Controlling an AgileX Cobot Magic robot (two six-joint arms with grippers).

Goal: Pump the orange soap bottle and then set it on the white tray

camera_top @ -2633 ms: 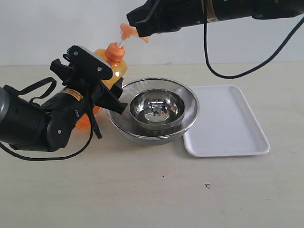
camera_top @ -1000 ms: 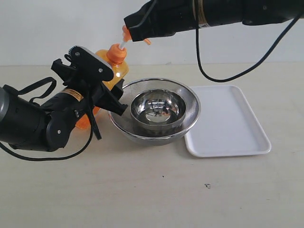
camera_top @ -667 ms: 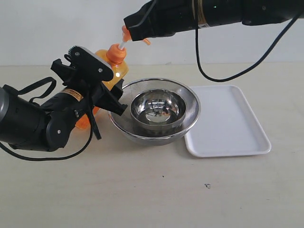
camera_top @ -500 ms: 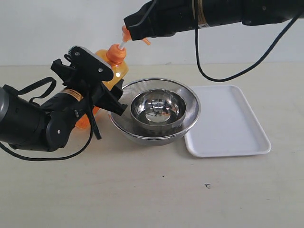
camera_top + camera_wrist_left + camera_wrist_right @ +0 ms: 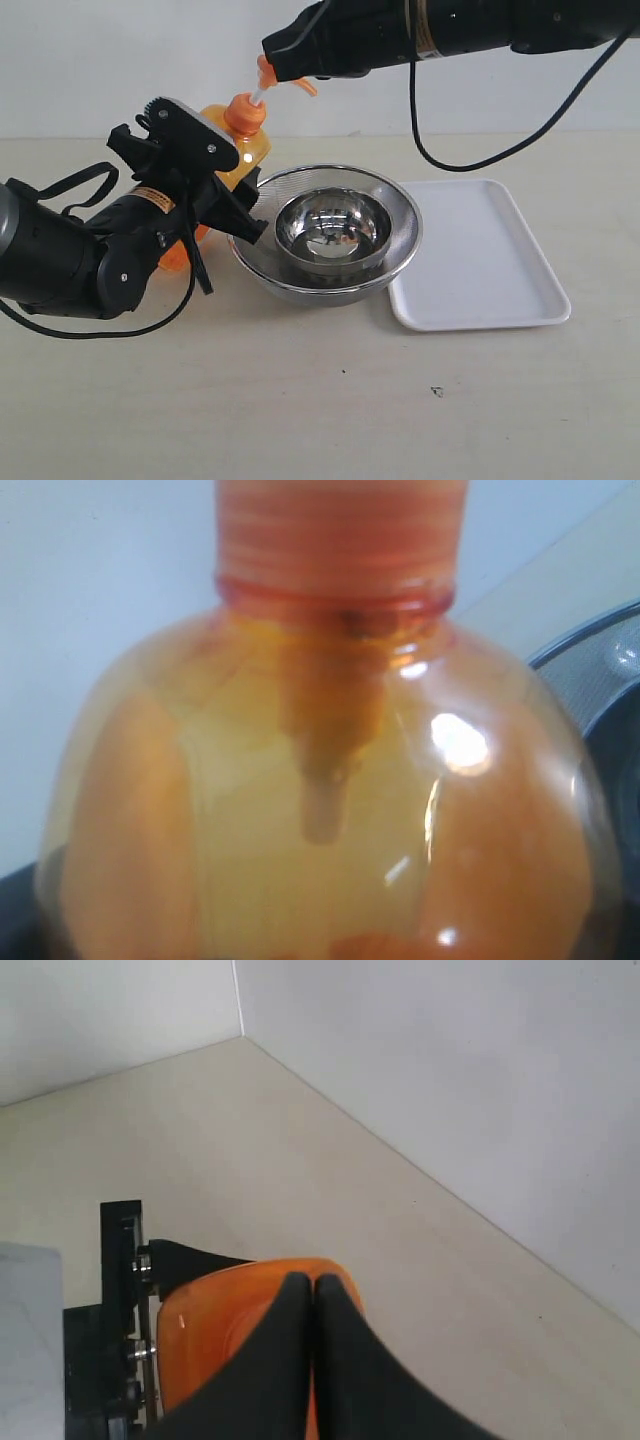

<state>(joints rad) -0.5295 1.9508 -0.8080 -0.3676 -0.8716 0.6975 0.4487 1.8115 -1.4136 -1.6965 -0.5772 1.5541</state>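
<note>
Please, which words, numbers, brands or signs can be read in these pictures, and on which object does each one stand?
No text can be read in any view.
yellow sticker on the left arm: any print is too small to read.
orange soap bottle: no label shows in these views.
white tray and steel bowls: no marks seen.

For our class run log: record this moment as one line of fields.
stage: pump step | left fingers: gripping orange soap bottle | right fingers: shut, on pump head | white tray: no bottle yet
</note>
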